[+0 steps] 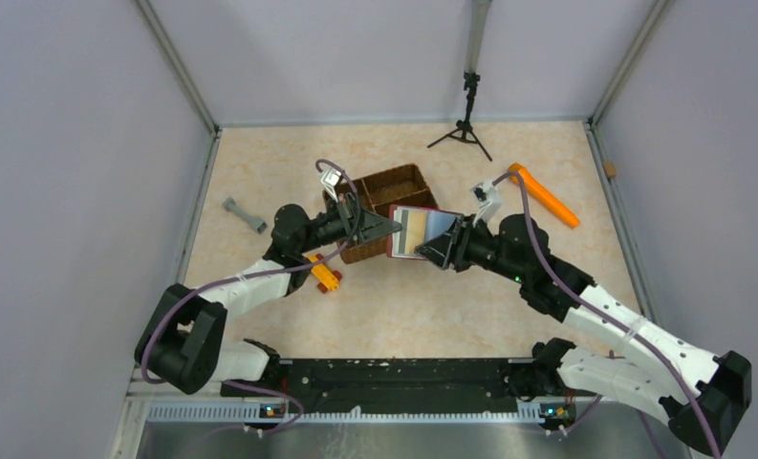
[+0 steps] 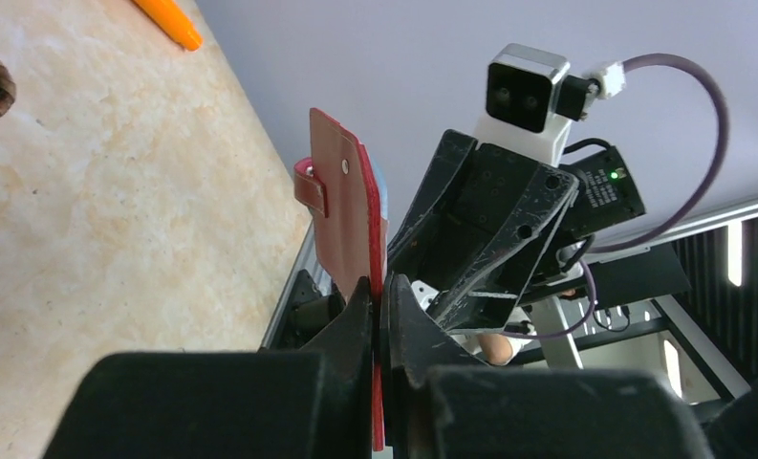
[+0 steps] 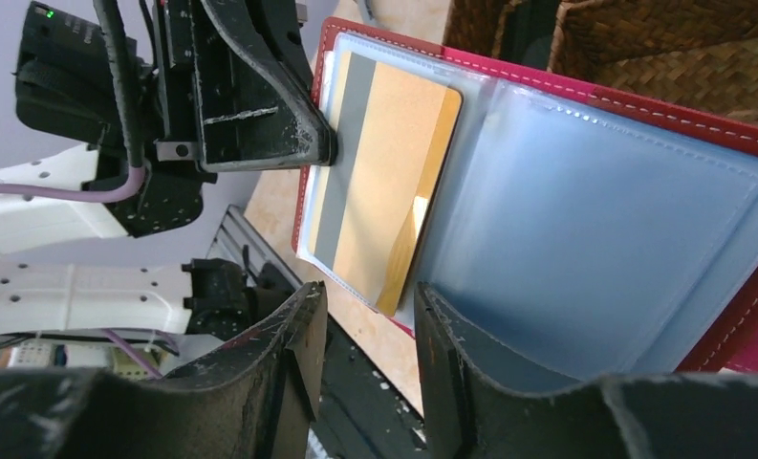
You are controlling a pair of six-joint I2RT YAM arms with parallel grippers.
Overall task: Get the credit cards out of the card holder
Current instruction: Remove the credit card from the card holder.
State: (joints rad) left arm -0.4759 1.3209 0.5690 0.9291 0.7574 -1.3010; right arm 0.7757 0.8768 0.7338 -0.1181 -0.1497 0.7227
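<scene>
Up in the air, the left gripper [image 2: 381, 296] pinches the card holder [image 2: 346, 210]. The spread right gripper [image 3: 367, 330] points at the gold card [image 3: 384, 191].

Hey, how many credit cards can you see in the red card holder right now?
1: a tan-gold card with a grey stripe, in a clear pocket of the open card holder, on the side the left pincer clamps. Another may be hidden behind it.

The card holder [image 3: 595, 239] is dark red with pale stitching and translucent blue pockets, the card [image 3: 394, 182] gold with a grey stripe, the basket [image 3: 681, 57] woven brown.
</scene>
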